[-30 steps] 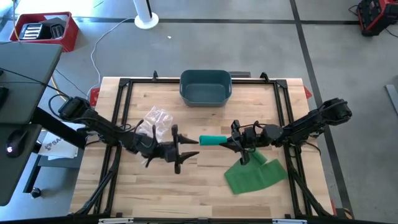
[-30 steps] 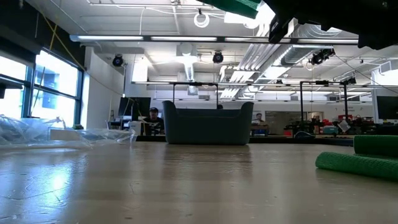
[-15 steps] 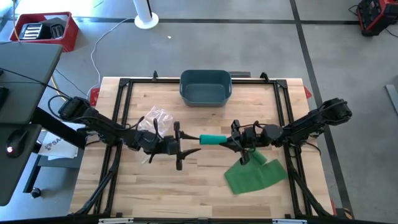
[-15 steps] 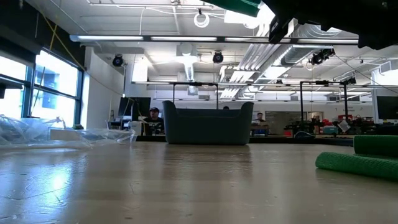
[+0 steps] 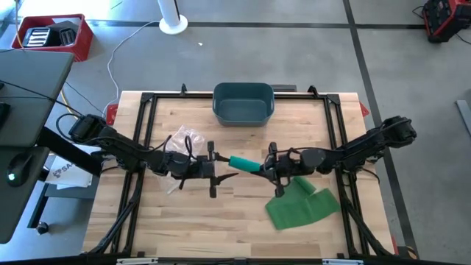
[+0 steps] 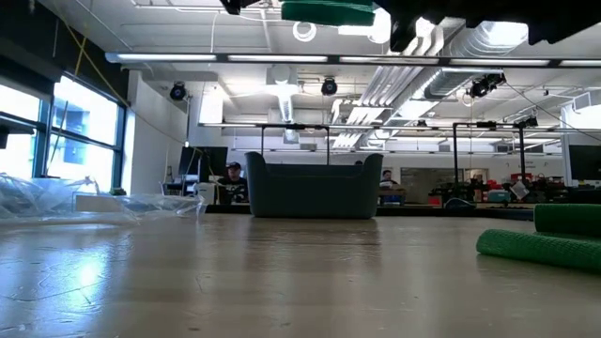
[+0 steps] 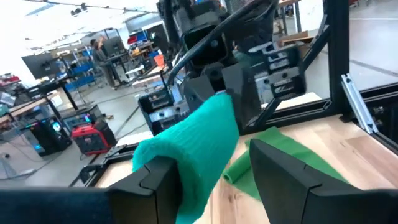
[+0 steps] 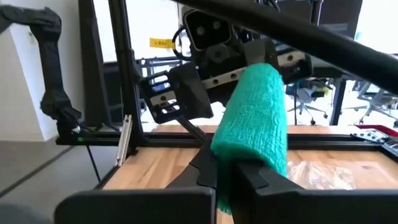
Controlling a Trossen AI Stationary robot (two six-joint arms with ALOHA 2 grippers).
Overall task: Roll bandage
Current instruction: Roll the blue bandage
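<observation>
Bandage roll between left pincer fingers.

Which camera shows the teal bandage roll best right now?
The right wrist view: the bandage roll fills the frame, clamped in the right gripper. The left wrist view shows its other end, the high view a small teal bar, and the low view only its underside at the top edge.

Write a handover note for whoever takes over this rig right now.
Right gripper: shut on the teal bandage roll, held in the air over mid-table.
Left gripper: open, its fingers either side of the roll's free end, not closed on it.
Green bandage: lying loose on the table near the right arm, one edge rolled.
Bin: at the far edge.
Plastic wrapper: by the left arm.
Left: left gripper's grip, then rolling.
</observation>
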